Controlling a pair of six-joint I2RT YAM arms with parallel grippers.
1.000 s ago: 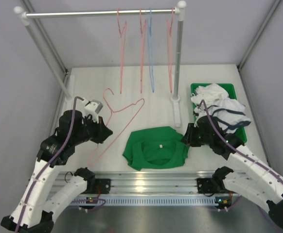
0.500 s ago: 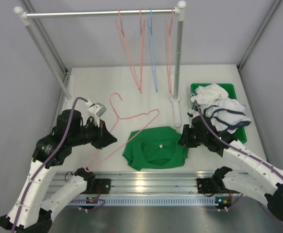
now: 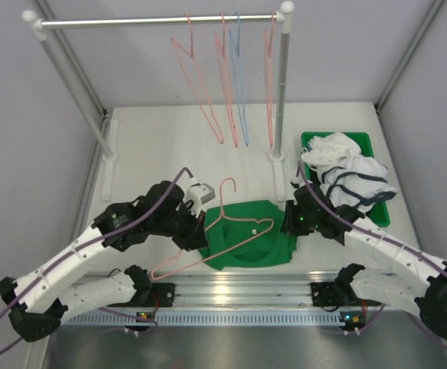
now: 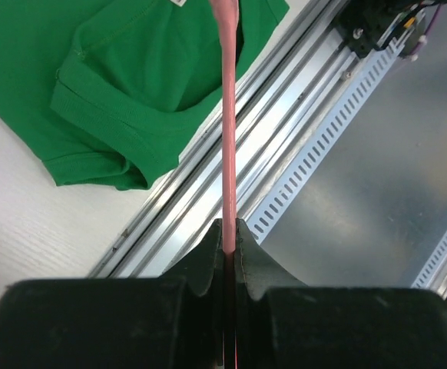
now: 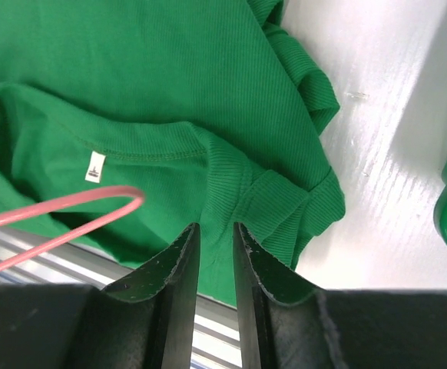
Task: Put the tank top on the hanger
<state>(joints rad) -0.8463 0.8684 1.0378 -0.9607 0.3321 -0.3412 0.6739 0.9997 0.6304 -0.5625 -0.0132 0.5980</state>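
Tank top (image 3: 254,250) bright green, rumpled, white neck label (image 5: 94,167).

Nothing can be read; the white label (image 5: 94,166) in the tank top (image 5: 131,69) is too small.

White table (image 3: 154,146), pale wood grain. Green tank top (image 3: 273,247) lies flat at lower centre, close to the front edge. Green tray (image 3: 359,136) sits at right. Rack feet (image 3: 278,178) stand at left and centre-right.
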